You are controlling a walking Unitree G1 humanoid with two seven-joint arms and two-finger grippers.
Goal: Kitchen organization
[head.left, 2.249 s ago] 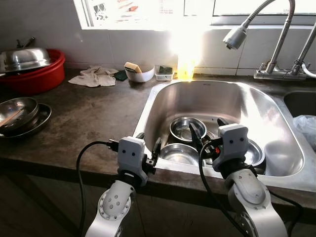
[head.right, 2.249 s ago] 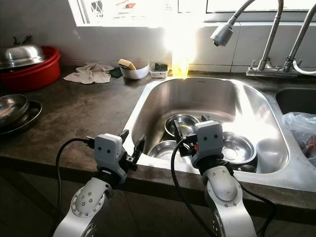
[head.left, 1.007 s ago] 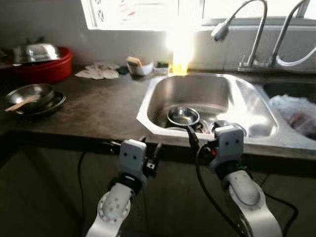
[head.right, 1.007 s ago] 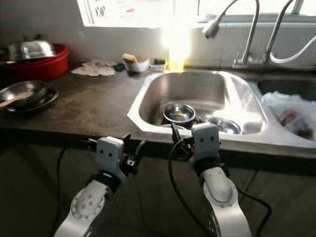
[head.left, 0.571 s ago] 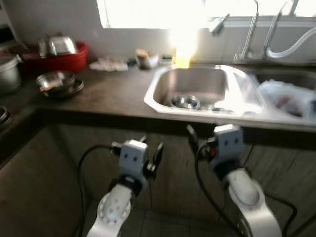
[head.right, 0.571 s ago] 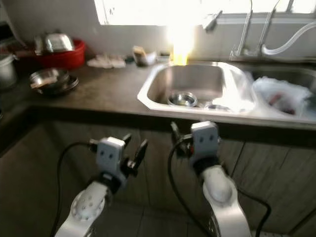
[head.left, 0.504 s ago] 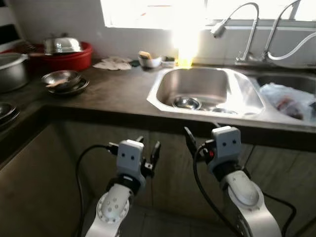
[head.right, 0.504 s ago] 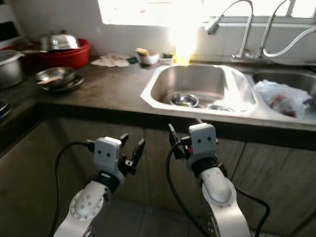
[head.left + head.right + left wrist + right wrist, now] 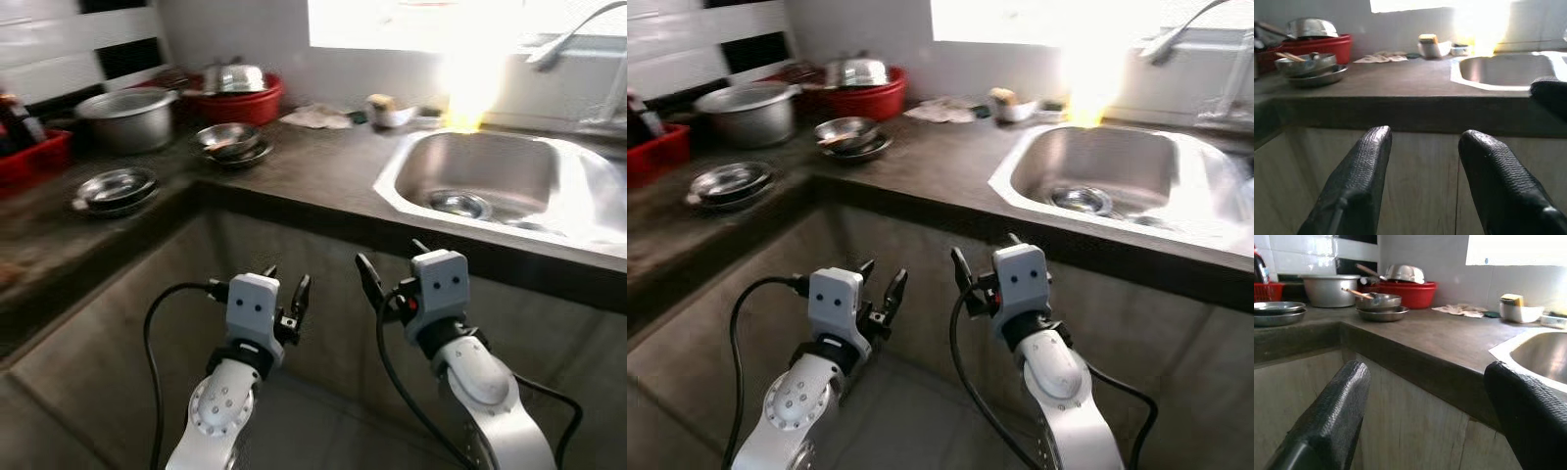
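Both grippers are held before the counter's front edge, away from the dishes. My left gripper (image 9: 285, 282) is open with nothing between its fingers (image 9: 1359, 176). My right gripper (image 9: 392, 264) is open too, fingers (image 9: 1332, 416) spread wide. The steel sink (image 9: 490, 162) lies at the right with steel bowls (image 9: 458, 204) in its basin. On the dark counter (image 9: 323, 162) sit stacked steel bowls with a wooden utensil (image 9: 230, 145), a red basin under a steel lid (image 9: 235, 93), a large steel pot (image 9: 127, 117) and steel plates (image 9: 113, 188).
The counter is L-shaped and wraps round on my left, where a red rack (image 9: 29, 157) stands. A cloth (image 9: 318, 117) and a white bowl with a sponge (image 9: 387, 113) lie under the bright window. A faucet (image 9: 563, 44) arches over the sink. Cabinet fronts and floor lie below.
The view has pulled back from the sink and swung left, bringing the counter's left wing into sight. Both grippers stay open and now sit in front of the counter edge.
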